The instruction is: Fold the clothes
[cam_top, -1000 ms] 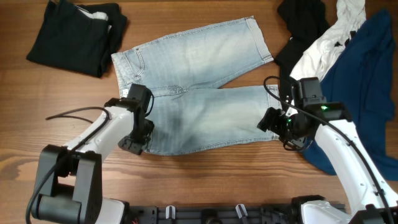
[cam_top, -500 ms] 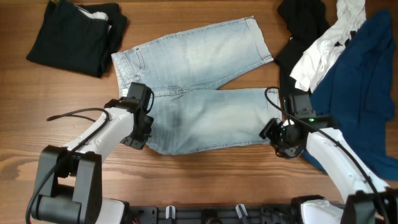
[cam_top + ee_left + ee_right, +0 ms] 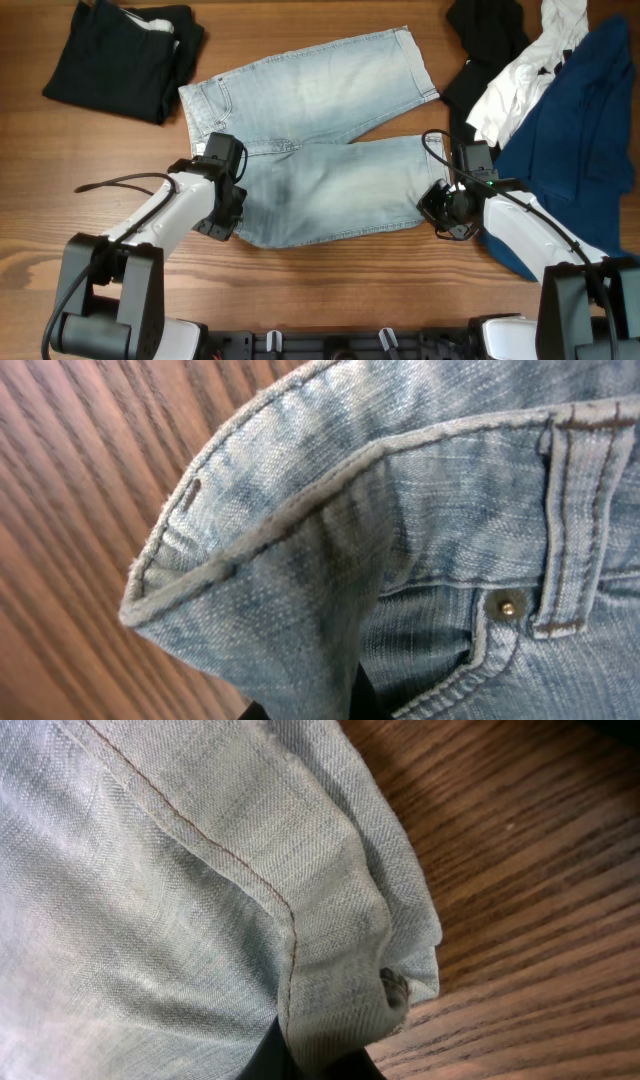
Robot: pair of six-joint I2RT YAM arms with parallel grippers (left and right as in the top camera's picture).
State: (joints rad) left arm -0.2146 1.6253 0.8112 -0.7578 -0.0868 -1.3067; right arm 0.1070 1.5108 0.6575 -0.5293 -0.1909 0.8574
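Note:
Pale-blue denim shorts (image 3: 320, 140) lie spread across the middle of the wooden table, waistband to the left, legs to the right. My left gripper (image 3: 224, 212) is shut on the near waistband corner. The left wrist view shows that waistband (image 3: 300, 510) lifted into a fold, with a belt loop (image 3: 565, 530) and rivet beside it and my dark fingertips (image 3: 365, 700) pinching it at the bottom edge. My right gripper (image 3: 444, 210) is shut on the hem of the near leg. That hem (image 3: 330, 920) bunches between its fingertips (image 3: 265, 1060) just above the wood.
A folded black garment (image 3: 120, 55) lies at the back left. At the right sits a heap of black cloth (image 3: 490, 40), white cloth (image 3: 525, 70) and deep-blue cloth (image 3: 590, 130), close to my right arm. Bare wood (image 3: 330, 290) runs along the front.
Both grippers have closed on the shorts. The right gripper came down onto the near leg's hem; the left gripper stayed at the waistband corner.

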